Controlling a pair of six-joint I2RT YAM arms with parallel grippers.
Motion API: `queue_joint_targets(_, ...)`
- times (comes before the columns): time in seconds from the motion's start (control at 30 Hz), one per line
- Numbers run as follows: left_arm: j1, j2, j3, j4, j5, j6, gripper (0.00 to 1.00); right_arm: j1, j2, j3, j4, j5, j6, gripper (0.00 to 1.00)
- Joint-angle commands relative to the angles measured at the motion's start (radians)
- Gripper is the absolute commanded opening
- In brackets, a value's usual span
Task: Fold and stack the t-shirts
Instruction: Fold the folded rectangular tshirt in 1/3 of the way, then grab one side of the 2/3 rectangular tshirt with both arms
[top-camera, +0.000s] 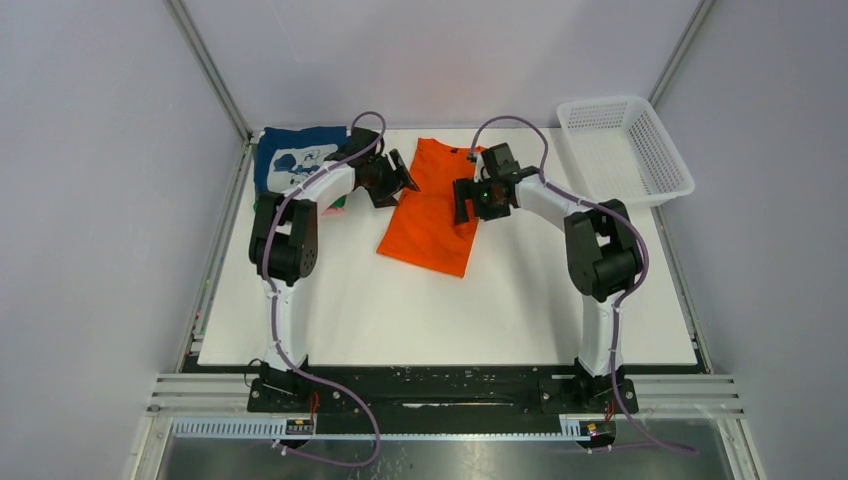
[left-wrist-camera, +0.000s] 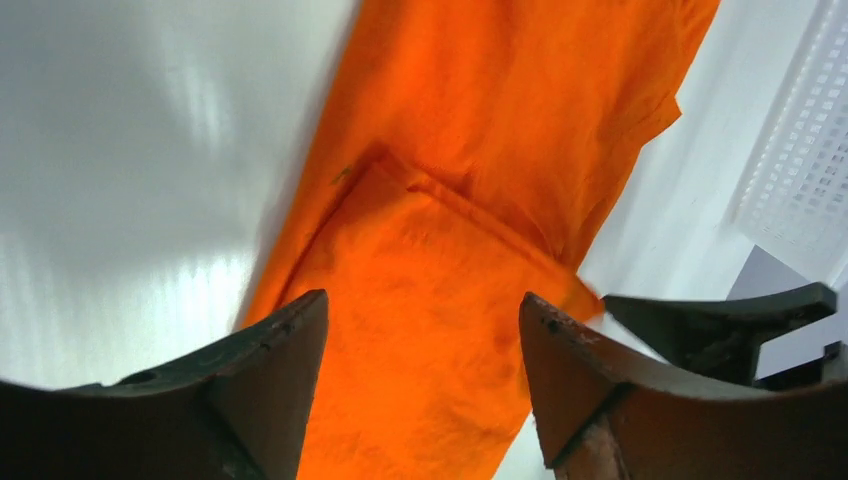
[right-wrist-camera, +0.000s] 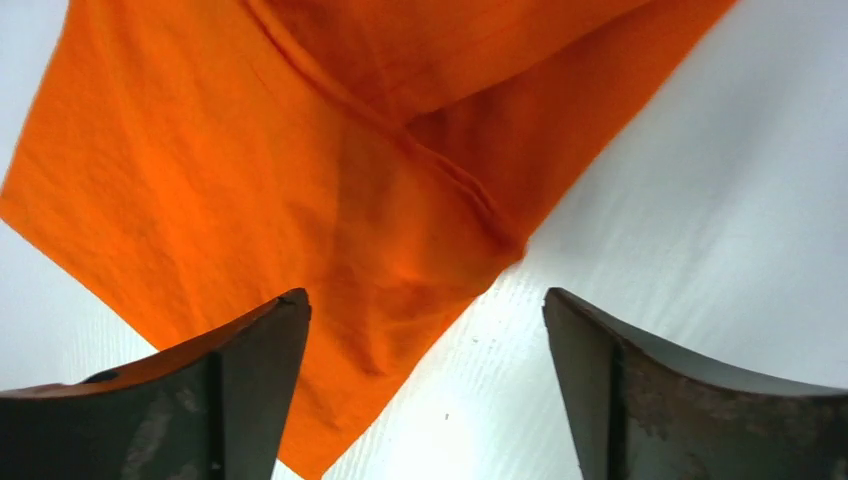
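Jaws stand apart and empty on both the left gripper (top-camera: 402, 181) and right gripper (top-camera: 463, 203), which flank the orange shirt (top-camera: 432, 215) lying flat on the table (top-camera: 520, 300), its long axis running near to far, neither arm closer

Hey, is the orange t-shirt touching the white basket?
Apart. The top external view shows bare table between the orange t-shirt and the white basket.

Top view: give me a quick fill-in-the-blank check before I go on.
The shirt between the grippers is ____. The left gripper and right gripper are both ____. The navy shirt lies in the far ____ corner of the table. Missing: orange; open; left.
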Motion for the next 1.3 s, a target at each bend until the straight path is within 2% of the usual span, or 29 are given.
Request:
queue_joint_targets(0.0, 0.036, -0.118, -0.004, -0.014, -0.003, 0.038, 0.76, -0.029, -0.060, 0.042, 0.001, 0.037, 0.019, 0.99)
queue_joint_targets(0.07, 0.036, -0.218, -0.103, -0.005, -0.022, 0.057, 0.81, -0.028, -0.135, -0.030, 0.014, 0.014, 0.008, 0.99)
queue_joint_targets(0.1, 0.036, -0.275, -0.168, 0.003, -0.032, 0.060, 0.93, -0.026, -0.177, -0.089, 0.037, -0.013, 0.007, 0.99)
queue_joint_targets(0.13, 0.036, -0.330, -0.236, 0.014, -0.041, 0.064, 0.96, -0.018, -0.227, -0.148, 0.067, -0.044, 0.004, 0.99)
queue_joint_targets(0.27, 0.036, -0.486, -0.475, 0.015, -0.069, 0.069, 0.95, 0.082, -0.389, -0.365, 0.131, -0.065, -0.073, 1.00)
queue_joint_targets(0.4, 0.036, -0.533, -0.628, 0.041, -0.076, 0.055, 0.90, 0.225, -0.418, -0.426, 0.134, -0.011, -0.241, 0.99)
queue_joint_targets(0.5, 0.033, -0.496, -0.665, 0.072, -0.046, 0.036, 0.81, 0.264, -0.357, -0.377, 0.097, -0.019, -0.322, 0.93)
queue_joint_targets(0.7, 0.031, -0.404, -0.675, 0.111, -0.050, -0.009, 0.70, 0.309, -0.233, -0.289, 0.060, 0.021, -0.389, 0.79)
queue_joint_targets(0.8, 0.024, -0.364, -0.678, 0.137, -0.020, -0.019, 0.56, 0.329, -0.193, -0.272, 0.039, 0.057, -0.392, 0.76)
queue_joint_targets(1.0, 0.005, -0.312, -0.675, 0.174, -0.008, -0.016, 0.20, 0.338, -0.150, -0.279, -0.014, 0.134, -0.388, 0.70)
queue_joint_targets(1.07, 0.004, -0.294, -0.665, 0.174, -0.010, -0.010, 0.00, 0.340, -0.151, -0.300, 0.002, 0.156, -0.383, 0.58)
queue_joint_targets(1.17, 0.003, -0.314, -0.676, 0.174, -0.022, 0.005, 0.00, 0.346, -0.155, -0.325, 0.036, 0.195, -0.368, 0.35)
queue_joint_targets(1.27, 0.005, -0.366, -0.726, 0.174, -0.047, 0.011, 0.00, 0.357, -0.156, -0.335, 0.039, 0.218, -0.359, 0.24)
